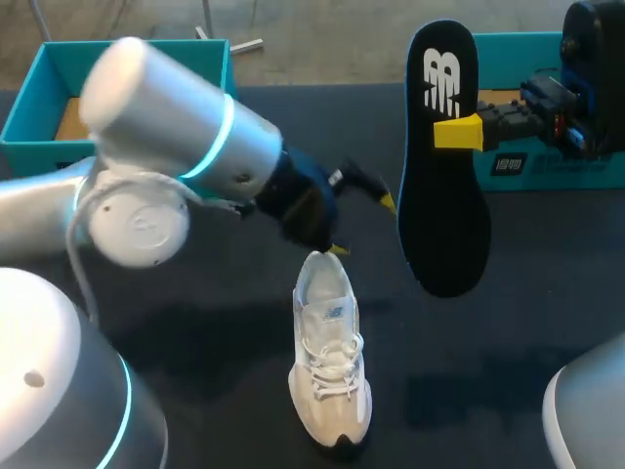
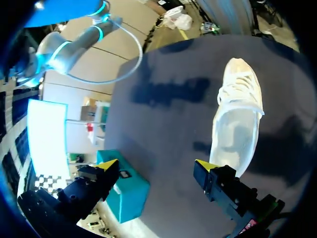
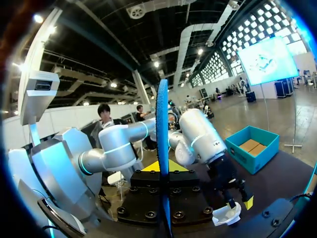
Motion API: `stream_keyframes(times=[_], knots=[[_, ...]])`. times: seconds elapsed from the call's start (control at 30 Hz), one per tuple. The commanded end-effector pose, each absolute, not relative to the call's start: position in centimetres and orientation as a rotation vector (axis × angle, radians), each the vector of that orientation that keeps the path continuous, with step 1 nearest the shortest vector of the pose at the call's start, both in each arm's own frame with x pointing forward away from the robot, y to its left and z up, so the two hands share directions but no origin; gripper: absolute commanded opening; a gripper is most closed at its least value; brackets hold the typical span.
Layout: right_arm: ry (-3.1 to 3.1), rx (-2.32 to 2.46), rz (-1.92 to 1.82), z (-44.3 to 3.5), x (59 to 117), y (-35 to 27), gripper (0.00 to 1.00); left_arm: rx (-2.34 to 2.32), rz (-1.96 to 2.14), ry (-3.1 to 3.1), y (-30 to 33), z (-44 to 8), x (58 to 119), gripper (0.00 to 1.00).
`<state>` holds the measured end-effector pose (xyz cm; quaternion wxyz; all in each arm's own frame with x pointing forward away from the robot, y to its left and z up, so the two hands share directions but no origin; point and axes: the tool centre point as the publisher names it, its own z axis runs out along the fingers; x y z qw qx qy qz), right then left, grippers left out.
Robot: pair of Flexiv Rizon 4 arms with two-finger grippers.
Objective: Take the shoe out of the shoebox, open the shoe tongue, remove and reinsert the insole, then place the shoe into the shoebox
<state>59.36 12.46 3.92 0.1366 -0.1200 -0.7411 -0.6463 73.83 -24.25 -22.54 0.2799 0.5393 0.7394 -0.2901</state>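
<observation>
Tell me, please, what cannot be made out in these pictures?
- Head view: the left arm covers part of the left teal box, so some of its inside is unseen.
- Head view: the insole hides the right gripper's far finger and part of the right teal box.
- Right wrist view: the insole is edge-on, so its faces are unseen.

White mesh shoe (image 1: 330,362) with white laces, upright on its sole at table center-low, toe to 6 o'clock, heel to 12, opening empty. Dark insole (image 1: 441,166) is out of the shoe and off the table, at 1 o'clock from the shoe. Its heel end, with a white mark, points to 12. It is pinched near the heel end by the right gripper (image 1: 459,132). Open teal shoebox (image 1: 59,98) at 10 o'clock, cardboard inside. Second teal box part (image 1: 547,171) at 2 o'clock.
</observation>
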Motion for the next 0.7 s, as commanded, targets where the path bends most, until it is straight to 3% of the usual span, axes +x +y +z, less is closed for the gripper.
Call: stream_keyframes(times=[0.03,0.7], knots=[[-2.146,-0.345,-1.865,3.9,59.7,12.7,0.00,1.231,-0.954,1.759,-20.8,-19.7,73.6,1.00],[-2.146,-0.345,-1.865,3.9,59.7,12.7,0.00,1.078,-1.189,1.397,-19.0,-14.2,76.9,1.00]])
